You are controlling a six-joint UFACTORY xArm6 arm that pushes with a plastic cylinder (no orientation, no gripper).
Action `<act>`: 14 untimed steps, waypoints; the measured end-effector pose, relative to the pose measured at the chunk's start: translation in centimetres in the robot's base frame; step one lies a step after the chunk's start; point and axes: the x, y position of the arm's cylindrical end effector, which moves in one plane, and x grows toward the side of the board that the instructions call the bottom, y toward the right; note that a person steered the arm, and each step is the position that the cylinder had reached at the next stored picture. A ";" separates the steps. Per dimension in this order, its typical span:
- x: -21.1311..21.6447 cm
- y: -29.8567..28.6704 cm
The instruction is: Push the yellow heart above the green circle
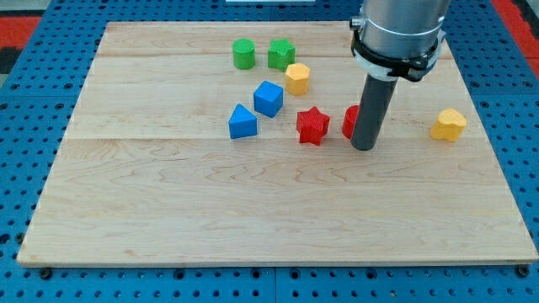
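Bench (pixel 168 219) carries the blocks. No gripper here, only a rod, so nothing is grasped: my tip (pixel 363 147) rests just in front of a red block (pixel 350 121). Yellow heart (pixel 449 124) lies well right of my tip. Green circle (pixel 243 54) sits far left, touching nothing, beside a green star (pixel 281 54). The push must run leftward and farther back, I judge.

No writing, label, brand, number or sign can be read anywhere. The wooden board (pixel 278 210) has a plain grain face, and the coloured blocks lying on it carry no marks that can be made out.
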 end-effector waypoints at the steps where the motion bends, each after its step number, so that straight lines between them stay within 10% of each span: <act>1: 4.1 0.6; 4: 0.6 13.0; 7: -18.2 5.2; 9: -22.1 8.4; 10: -25.6 0.1; 14: -21.2 1.3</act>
